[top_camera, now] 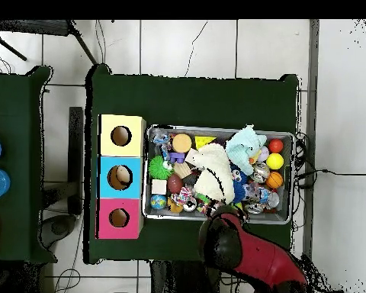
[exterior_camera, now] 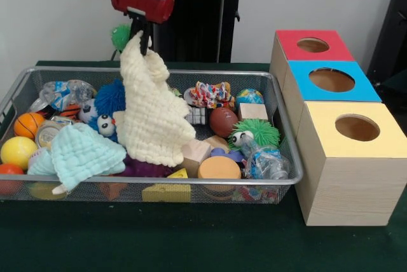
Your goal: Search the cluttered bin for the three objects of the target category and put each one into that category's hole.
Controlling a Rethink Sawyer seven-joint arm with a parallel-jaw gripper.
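The pincer (exterior_camera: 145, 44) is pinching one corner of the cream cloth (exterior_camera: 152, 116), clenched on it so that the cloth is hanging straight down below it, its lower hem trailing among the toys in the wire bin (exterior_camera: 287, 138). The step in hand looks like lifting this cloth clear. To do that well the arm is going to need height enough for the hem to leave the clutter without dragging a block or ball over the rim, then a slow carry toward the boxes so the limp fabric is not swinging. Which hole suits cloth the pictures are not telling; the red box (exterior_camera: 297, 46), blue box (exterior_camera: 353, 86) and yellow box (exterior_camera: 388, 138) are all standing well off to one side of the pincer, outside the bin. A draped cloth wants feeding hem first, or it is likely to bunch on the lip.

The cloth is soft, waffle-textured and floppy. Below the pincer and to its other side a pale mint cloth (exterior_camera: 81, 153), similarly quilted, is lying crumpled, probably a second target. Directly beneath the hem, smooth wooden blocks and a round orange disc (exterior_camera: 219, 168) are lying hard-edged, and beyond them a spiky green ball (exterior_camera: 257, 133) is sitting rubbery beside a crinkled clear bottle (exterior_camera: 264, 161)
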